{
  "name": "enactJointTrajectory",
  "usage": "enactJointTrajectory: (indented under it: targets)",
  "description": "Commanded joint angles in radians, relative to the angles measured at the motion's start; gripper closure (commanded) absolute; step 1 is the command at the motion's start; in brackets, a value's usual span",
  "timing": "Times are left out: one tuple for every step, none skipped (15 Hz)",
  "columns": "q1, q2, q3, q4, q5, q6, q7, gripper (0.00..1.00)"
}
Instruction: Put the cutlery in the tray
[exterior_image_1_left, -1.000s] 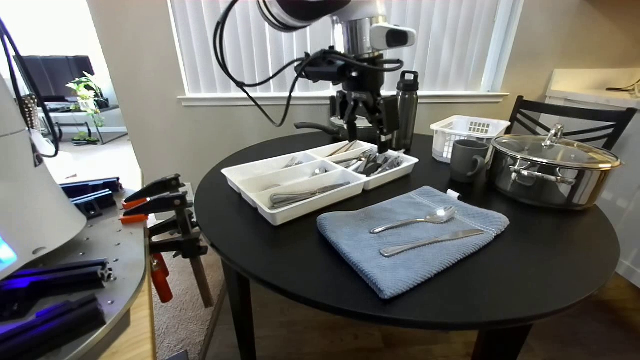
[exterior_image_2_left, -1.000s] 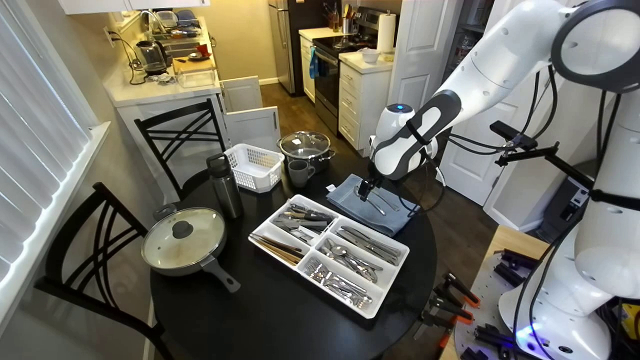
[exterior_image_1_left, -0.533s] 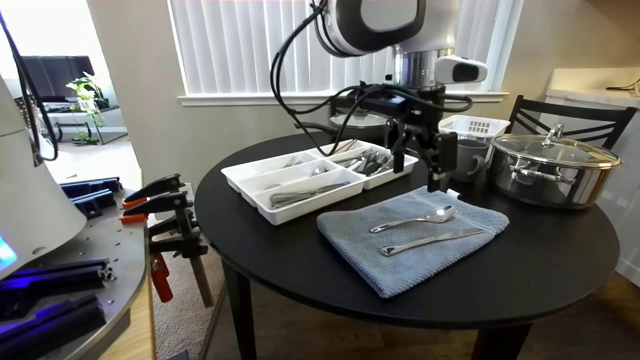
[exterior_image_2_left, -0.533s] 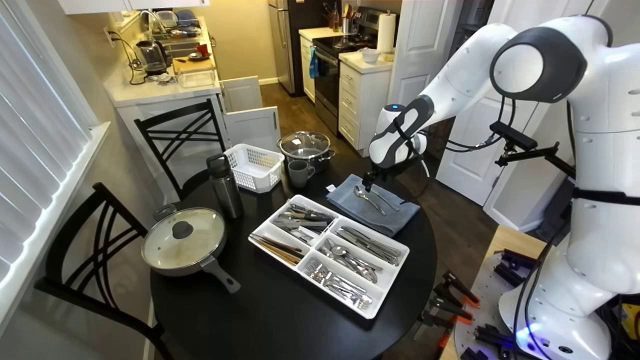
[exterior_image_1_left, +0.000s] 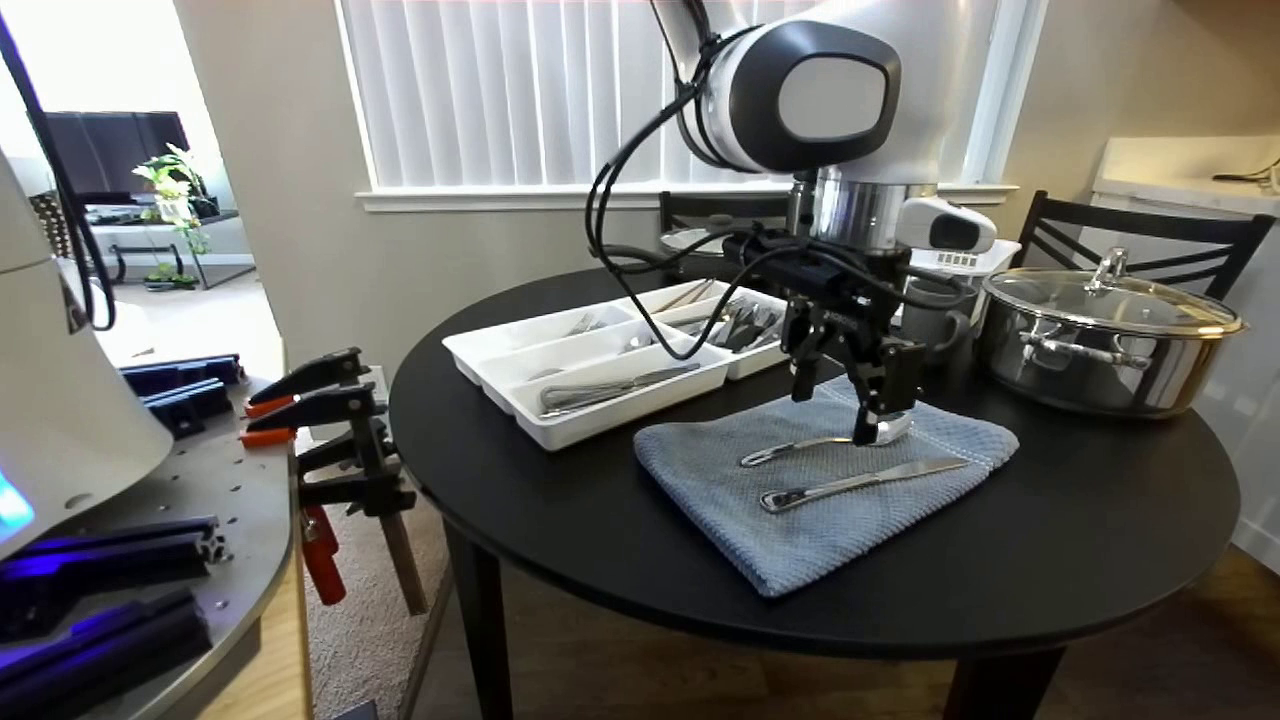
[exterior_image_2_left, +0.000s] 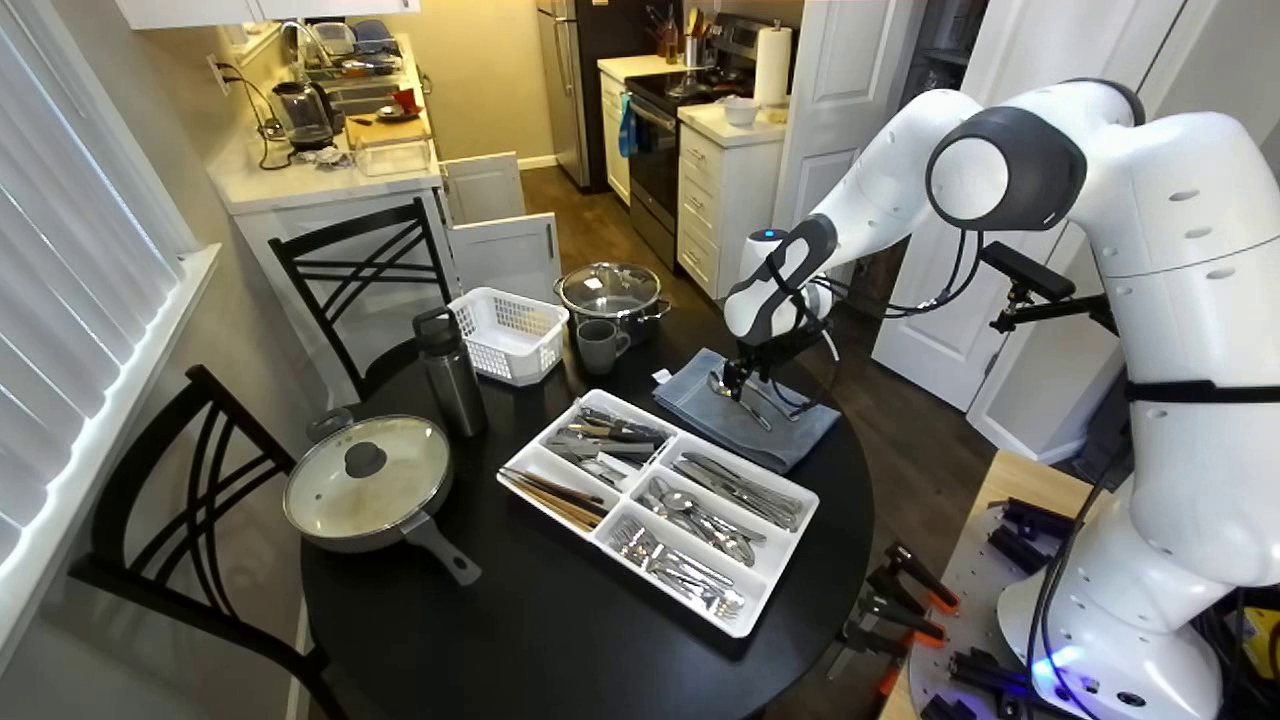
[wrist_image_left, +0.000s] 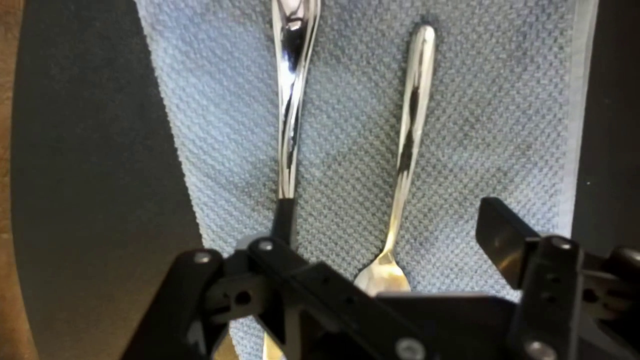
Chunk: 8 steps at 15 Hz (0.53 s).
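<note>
Currently, the gripper (exterior_image_1_left: 835, 416): black, pointing down low over a folded blue-grey towel (exterior_image_1_left: 780, 535), its jaws standing well apart.

Spoon (wrist_image_left: 406, 160): silver, lying on the towel beneath the gripper; in the wrist view its neck shows in the gap between the jaws and part of its bowl is hidden. Whether the gripper touches spoon or towel is hard to judge from these angles.

Table knife (exterior_image_1_left: 868, 482): also silver, on the towel beside the spoon and nearly parallel to it, just to one side of the gripper; one finger (wrist_image_left: 284, 222) covers part of it in the wrist view.

White cutlery tray (exterior_image_1_left: 640, 408): in an exterior view, left of the gripper and just beside the towel, on the same round black table (exterior_image_1_left: 1000, 570).

Inside the tray: knives (exterior_image_2_left: 738, 490) in the long compartment nearest the gripper, spoons (exterior_image_2_left: 712, 525) in the next, forks (exterior_image_2_left: 680, 572) in the farthest; chopsticks (exterior_image_2_left: 560, 500) and a jumble of mixed utensils (exterior_image_2_left: 618, 433) lie in the two shorter ones.

Grey mug (exterior_image_1_left: 922, 332): farther back than the gripper in an exterior view, near a lidded steel pot (exterior_image_1_left: 1150, 375) that stands to the gripper's right.

White slotted basket (exterior_image_2_left: 525, 360): left of the gripper in an exterior view, with a black-lidded bottle (exterior_image_2_left: 455, 380) beside it and a lidded frying pan (exterior_image_2_left: 400, 490) farther off.
</note>
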<state>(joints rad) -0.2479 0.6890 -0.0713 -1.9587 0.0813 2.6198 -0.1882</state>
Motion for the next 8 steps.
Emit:
enactJointTrajectory:
  targets:
    - [-0.019,0.033,0.018,0.035,0.007,-0.038,0.002,0.14]
    - [-0.020,0.039,0.021,0.039,0.009,-0.040,0.000,0.18]
    - [-0.021,0.045,0.022,0.041,0.010,-0.040,0.001,0.31]
    - [-0.021,0.049,0.024,0.044,0.011,-0.041,0.001,0.34]
    - [-0.021,0.053,0.026,0.046,0.012,-0.042,0.001,0.43]
    - [-0.021,0.057,0.028,0.049,0.014,-0.043,0.001,0.49]
    - [-0.021,0.060,0.030,0.051,0.015,-0.044,0.002,0.60]
    - [-0.021,0.063,0.031,0.054,0.015,-0.046,0.002,0.66]
